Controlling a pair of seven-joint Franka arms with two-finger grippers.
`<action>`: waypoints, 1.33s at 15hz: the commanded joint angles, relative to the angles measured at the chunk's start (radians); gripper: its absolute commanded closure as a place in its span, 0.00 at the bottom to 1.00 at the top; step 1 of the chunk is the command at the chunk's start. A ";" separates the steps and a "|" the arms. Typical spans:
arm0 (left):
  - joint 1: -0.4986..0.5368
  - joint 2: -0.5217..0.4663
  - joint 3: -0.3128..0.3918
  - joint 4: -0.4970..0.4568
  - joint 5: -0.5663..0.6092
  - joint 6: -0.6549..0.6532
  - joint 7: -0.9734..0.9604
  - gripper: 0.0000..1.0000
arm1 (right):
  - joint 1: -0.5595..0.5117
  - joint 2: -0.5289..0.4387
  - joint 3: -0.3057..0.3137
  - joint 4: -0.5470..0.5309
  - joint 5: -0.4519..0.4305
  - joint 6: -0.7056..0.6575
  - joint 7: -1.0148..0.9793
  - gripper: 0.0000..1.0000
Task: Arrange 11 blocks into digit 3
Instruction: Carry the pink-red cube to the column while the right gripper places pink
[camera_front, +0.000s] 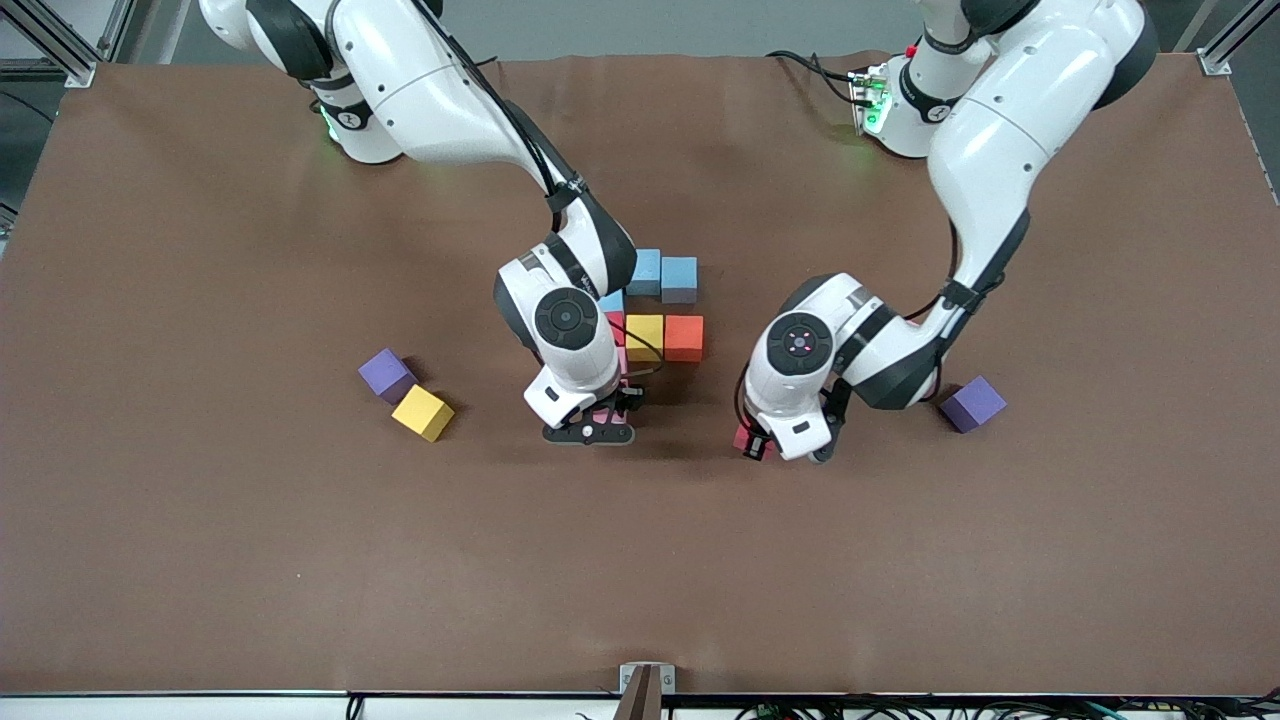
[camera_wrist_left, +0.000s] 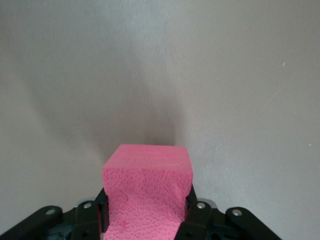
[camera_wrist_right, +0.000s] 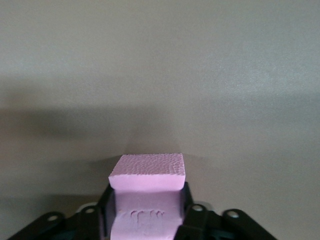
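the right jaws sit low at the near edge of the half-built digit 3 (camera_front: 662, 310), pinched onto a pale pink block (camera_wrist_right: 147, 172) whose foam is squeezed narrower between the pads. whether that block already rests on the counter (camera_front: 200, 560) i cannot tell. the left jaws hang over bare counter a little toward the left arm's end from the figure, clamped tight on a hot pink block (camera_wrist_left: 148, 172).

of the figure, the light blue blocks (camera_front: 662, 276) form the row farthest from the front camera, with a yellow block (camera_front: 644, 337) and an orange block (camera_front: 684, 337) side by side nearer. the right wrist hides the rest.

the main risk lies at the release. dented foam tends to cling to a pad, so when the right jaws part the pale pink block could be dragged or twisted out of line. the spreading fingers are also close enough to shove the light cubes beside them, and any knock there would go unseen under the wrist.

the second risk is the two arms meeting. if the left arm heads for the figure before the right one clears, wrists or blocks may collide.

a purple block (camera_front: 386, 374) touching a second yellow block (camera_front: 422, 413) toward the right arm's end, and another purple block (camera_front: 972, 403) near the left arm, lie loose and well apart from the figure.
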 joint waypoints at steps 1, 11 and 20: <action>-0.049 0.039 0.034 0.075 -0.031 -0.023 -0.044 0.53 | 0.013 -0.021 -0.005 -0.038 -0.011 -0.003 0.014 0.00; -0.084 0.058 0.034 0.141 -0.041 -0.021 -0.212 0.53 | -0.017 -0.088 -0.010 0.005 -0.002 -0.086 0.010 0.00; -0.192 0.144 0.034 0.233 -0.084 0.014 -0.404 0.53 | -0.200 -0.289 -0.030 -0.009 -0.014 -0.435 0.016 0.00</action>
